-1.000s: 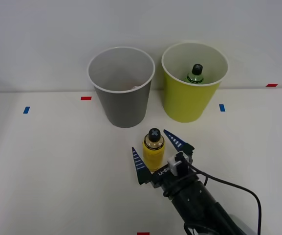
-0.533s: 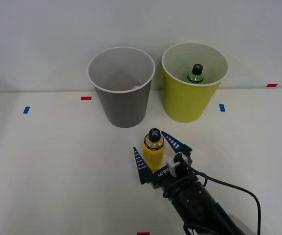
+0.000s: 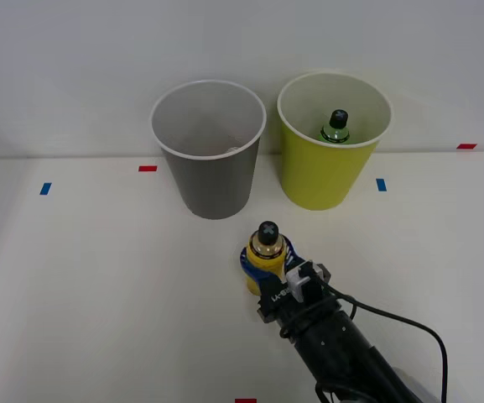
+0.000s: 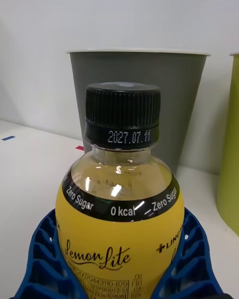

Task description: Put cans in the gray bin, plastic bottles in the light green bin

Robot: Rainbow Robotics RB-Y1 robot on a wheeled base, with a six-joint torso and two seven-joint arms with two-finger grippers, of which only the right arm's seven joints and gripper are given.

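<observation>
A yellow plastic bottle (image 3: 264, 263) with a black cap stands upright on the table in front of the two bins, and my right gripper (image 3: 266, 267) is shut on its body. The wrist view has the same yellow bottle (image 4: 119, 229) close up, with blue ribbed fingers (image 4: 45, 264) pressed against both of its sides. The gray bin (image 3: 211, 172) stands behind the bottle to the left and reappears as the gray bin (image 4: 174, 89) behind the cap. The light green bin (image 3: 321, 172) stands to its right, its edge (image 4: 230, 149) also in sight. A green bottle (image 3: 335, 128) sits inside it. No cans are in sight.
Small red (image 3: 148, 169) and blue (image 3: 45, 189) tape marks dot the white table (image 3: 99, 285). A white wall rises right behind the bins. My black arm (image 3: 342, 348) with its cable reaches in from the near right.
My fingers stood spread on either side of the yellow bottle one second ago. They have since closed in and now clamp its body. The bottle has stayed where it was.
</observation>
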